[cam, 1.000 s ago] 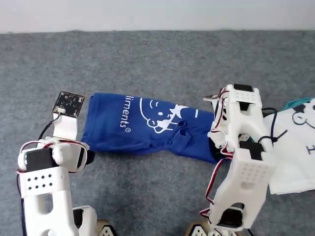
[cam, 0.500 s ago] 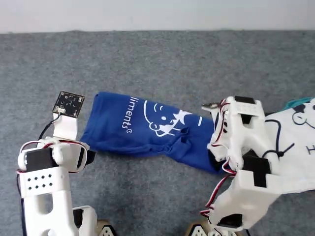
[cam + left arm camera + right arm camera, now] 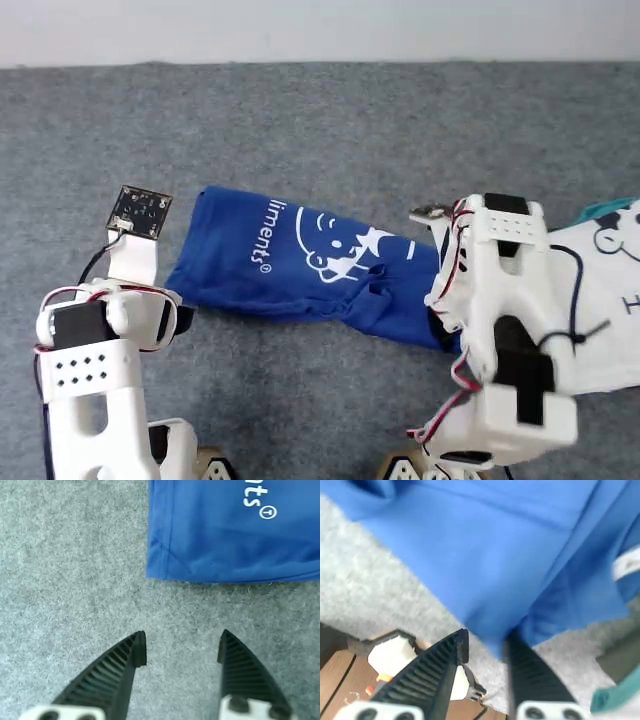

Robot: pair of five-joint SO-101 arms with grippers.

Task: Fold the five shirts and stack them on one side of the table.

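My right claw [image 3: 487, 641] is opening at the blue shirt's 4 o'clock end. My left claw [image 3: 182, 647] hangs spread just off its 8 o'clock corner. The shirt looks light and limp, likely to bunch on the tabletop [image 3: 300, 120], so I'd grip its hem corners.

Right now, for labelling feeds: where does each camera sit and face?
High view: fixed above, looking down on the grey table; both arms at the near edge.
Left wrist view: on the left arm, facing down past the open left tool at the blue shirt.
Right wrist view: on the right arm, facing the right tool, opening at that shirt.
All share the blue shirt.
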